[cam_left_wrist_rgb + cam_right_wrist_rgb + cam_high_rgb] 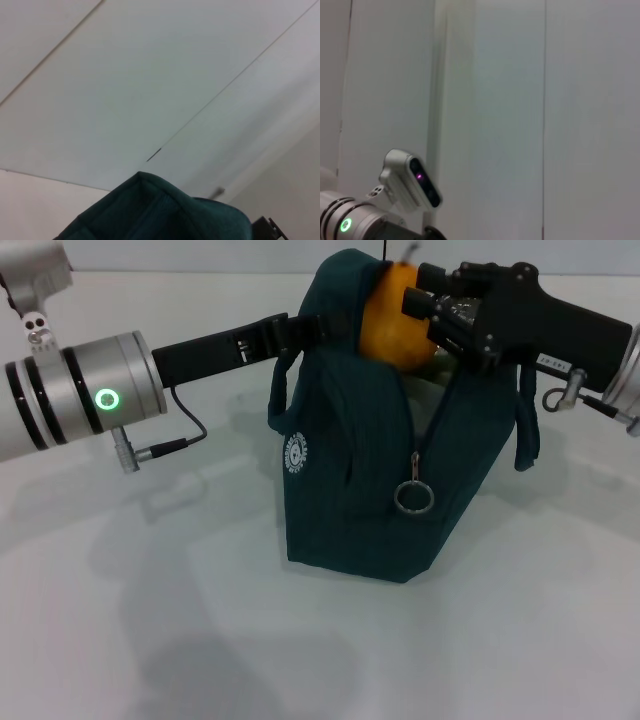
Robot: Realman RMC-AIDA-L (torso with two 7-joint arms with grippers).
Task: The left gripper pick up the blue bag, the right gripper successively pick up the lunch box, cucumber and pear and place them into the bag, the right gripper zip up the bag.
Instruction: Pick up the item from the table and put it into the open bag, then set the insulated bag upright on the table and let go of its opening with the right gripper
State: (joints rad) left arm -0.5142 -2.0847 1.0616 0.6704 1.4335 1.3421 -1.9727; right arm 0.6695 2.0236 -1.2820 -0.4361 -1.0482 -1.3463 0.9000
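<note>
The blue bag point(350, 490) is matt woven cloth of a dark teal, softly creased, with a printed white round logo point(295, 453) on its left face and a shiny metal ring zipper pull point(413, 497) at the near edge. The pear point(393, 318) at the bag's mouth has a smooth, slightly glossy orange-yellow skin. The right gripper point(430, 310) is matt black metal with bright silver screws. The left arm's joint point(85, 395) is brushed silver metal, satin in finish. The table point(150, 640) is smooth, matt white.
</note>
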